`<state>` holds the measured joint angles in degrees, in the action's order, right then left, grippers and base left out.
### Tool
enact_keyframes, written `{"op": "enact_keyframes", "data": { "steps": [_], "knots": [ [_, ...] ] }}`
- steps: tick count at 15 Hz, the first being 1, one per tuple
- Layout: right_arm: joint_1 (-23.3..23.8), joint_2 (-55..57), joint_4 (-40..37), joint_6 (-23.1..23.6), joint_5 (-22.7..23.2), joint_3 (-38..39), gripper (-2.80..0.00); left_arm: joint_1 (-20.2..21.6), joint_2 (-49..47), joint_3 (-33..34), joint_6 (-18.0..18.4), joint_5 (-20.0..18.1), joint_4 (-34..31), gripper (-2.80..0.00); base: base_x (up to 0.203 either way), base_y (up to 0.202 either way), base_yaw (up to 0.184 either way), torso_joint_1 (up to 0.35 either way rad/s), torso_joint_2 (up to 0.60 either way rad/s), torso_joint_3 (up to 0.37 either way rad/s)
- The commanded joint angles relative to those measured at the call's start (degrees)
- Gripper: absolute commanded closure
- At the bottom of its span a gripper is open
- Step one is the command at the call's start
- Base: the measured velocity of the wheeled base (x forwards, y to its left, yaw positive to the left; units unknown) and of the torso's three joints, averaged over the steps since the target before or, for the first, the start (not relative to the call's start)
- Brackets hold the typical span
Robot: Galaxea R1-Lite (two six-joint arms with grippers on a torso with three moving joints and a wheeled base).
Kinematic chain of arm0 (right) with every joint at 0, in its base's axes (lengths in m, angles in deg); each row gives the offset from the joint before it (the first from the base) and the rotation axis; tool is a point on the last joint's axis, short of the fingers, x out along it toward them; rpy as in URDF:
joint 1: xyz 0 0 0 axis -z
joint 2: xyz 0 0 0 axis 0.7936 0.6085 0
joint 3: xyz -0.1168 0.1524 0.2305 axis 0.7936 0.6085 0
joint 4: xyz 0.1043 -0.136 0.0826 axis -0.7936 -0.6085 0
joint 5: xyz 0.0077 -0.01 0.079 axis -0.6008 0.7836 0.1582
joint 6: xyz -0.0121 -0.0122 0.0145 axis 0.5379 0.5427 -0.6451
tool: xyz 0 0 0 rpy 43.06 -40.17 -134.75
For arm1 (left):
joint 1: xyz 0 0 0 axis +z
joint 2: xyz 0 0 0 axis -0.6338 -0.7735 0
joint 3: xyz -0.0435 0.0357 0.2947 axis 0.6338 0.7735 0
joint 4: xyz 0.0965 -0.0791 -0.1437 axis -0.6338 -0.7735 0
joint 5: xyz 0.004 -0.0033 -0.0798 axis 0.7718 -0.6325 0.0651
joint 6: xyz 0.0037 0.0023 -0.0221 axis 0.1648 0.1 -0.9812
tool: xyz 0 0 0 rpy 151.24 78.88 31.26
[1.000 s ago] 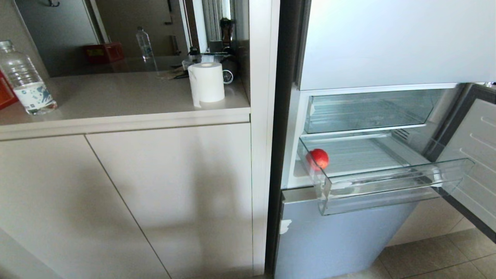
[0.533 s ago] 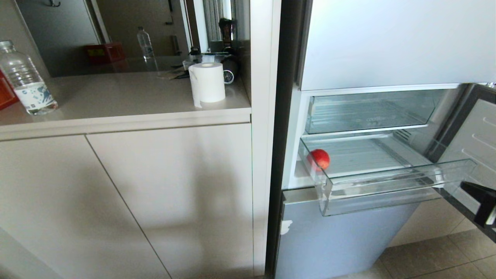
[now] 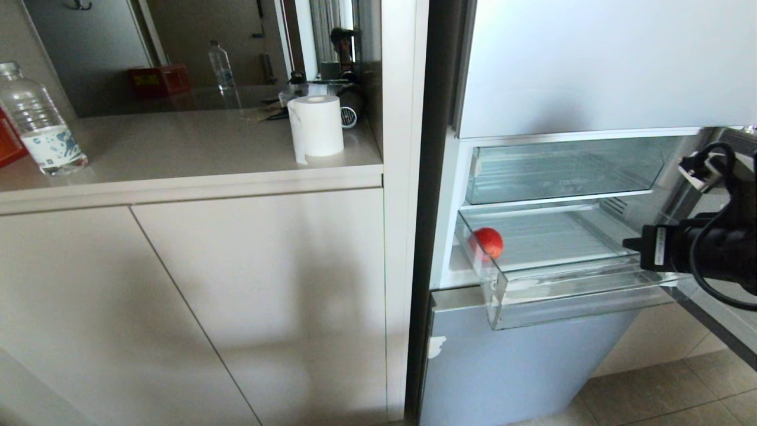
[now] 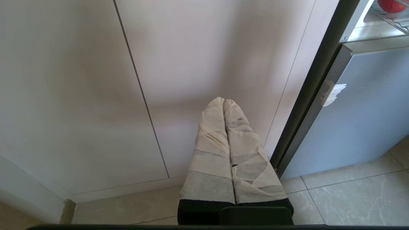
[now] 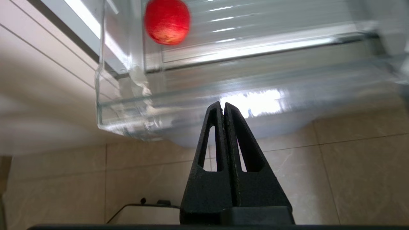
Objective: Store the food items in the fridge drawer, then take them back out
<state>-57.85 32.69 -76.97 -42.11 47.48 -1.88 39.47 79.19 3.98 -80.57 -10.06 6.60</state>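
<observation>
One smooth red food item (image 3: 486,242) lies at the left end of the fridge drawer (image 3: 591,290), the lower clear drawer, which stands pulled out. My right arm (image 3: 709,251) reaches in from the right, level with the drawer's right end. In the right wrist view my right gripper (image 5: 222,103) is shut and empty, its black fingertips just in front of the drawer's clear front lip (image 5: 134,111), with the red food item (image 5: 166,21) beyond and off to one side. My left gripper (image 4: 223,100), tape-wrapped and shut on nothing, hangs low before the cabinet doors.
A shallower clear upper drawer (image 3: 562,168) sits above, pushed in. The fridge door (image 3: 730,195) stands open at the right. On the counter to the left are a paper roll (image 3: 316,125) and a water bottle (image 3: 41,130). A grey freezer front (image 3: 520,367) and tile floor lie below.
My right arm has come up from the lower right edge into the head view, to the drawer's right end. The food item, the drawer and the left arm have not moved.
</observation>
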Motion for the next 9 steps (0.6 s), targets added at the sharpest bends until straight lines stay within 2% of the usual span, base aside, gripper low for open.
{"op": "enact_keyframes", "data": {
  "steps": [1,5,9],
  "knots": [
    [-2.1,9.0,-0.2,0.0,0.0,-4.5,0.00,0.0,0.0,0.0,0.0,0.0,0.0,0.00,0.000,0.000,0.000,0.000,0.00,0.000],
    [-5.0,18.8,0.2,-0.6,0.0,-11.4,0.00,0.0,0.0,0.0,0.0,0.0,0.0,0.00,0.000,0.000,0.000,0.000,0.00,0.000],
    [-6.5,25.9,7.2,-0.7,-0.3,-13.2,0.00,0.0,0.0,0.0,0.0,0.0,0.0,0.00,0.000,0.000,0.000,0.000,0.00,0.000]
  ]
}}
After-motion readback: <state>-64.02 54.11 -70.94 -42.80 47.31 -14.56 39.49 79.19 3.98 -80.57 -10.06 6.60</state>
